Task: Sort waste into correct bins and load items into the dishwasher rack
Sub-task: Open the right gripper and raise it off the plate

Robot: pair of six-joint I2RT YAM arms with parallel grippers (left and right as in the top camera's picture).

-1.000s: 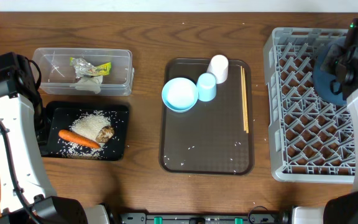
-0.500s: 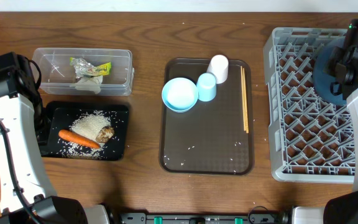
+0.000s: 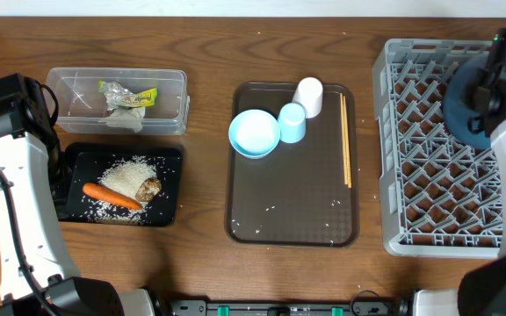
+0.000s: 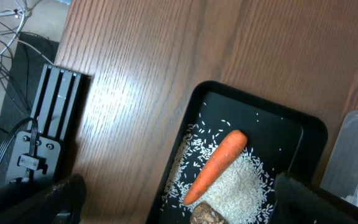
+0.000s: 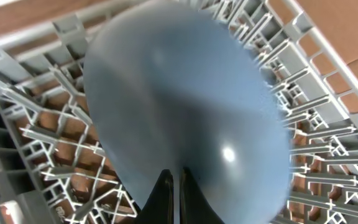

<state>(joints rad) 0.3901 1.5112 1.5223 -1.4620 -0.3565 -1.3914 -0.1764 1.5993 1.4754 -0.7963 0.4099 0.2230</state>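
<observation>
Change: over the past second almost nothing has moved; the right arm has edged a touch toward the far side of the dishwasher rack (image 3: 429, 175), and the dark-blue plate (image 3: 462, 112) has stayed on edge among the pegs in the back right part.
Meaning: the plate looks as good as slotted and already let go (the other dishes wait their turn).
Right gripper (image 5: 173, 190): fingers nearly together, empty, in front of the plate's face.
Left gripper (image 4: 185, 199): fingers spread wide and holding nothing, hanging over the black tray (image 4: 272, 121).
Waste: carrot (image 4: 216, 165) and rice (image 4: 241, 186) lie in that tray; tissue (image 3: 128, 112) and snack wrapper (image 3: 139, 95) sit in the clear tub (image 3: 68, 88).
Still to load: light-blue bowl (image 3: 254, 132), two cups, chopsticks (image 3: 346, 140) on the brown serving tray (image 3: 292, 211).
</observation>
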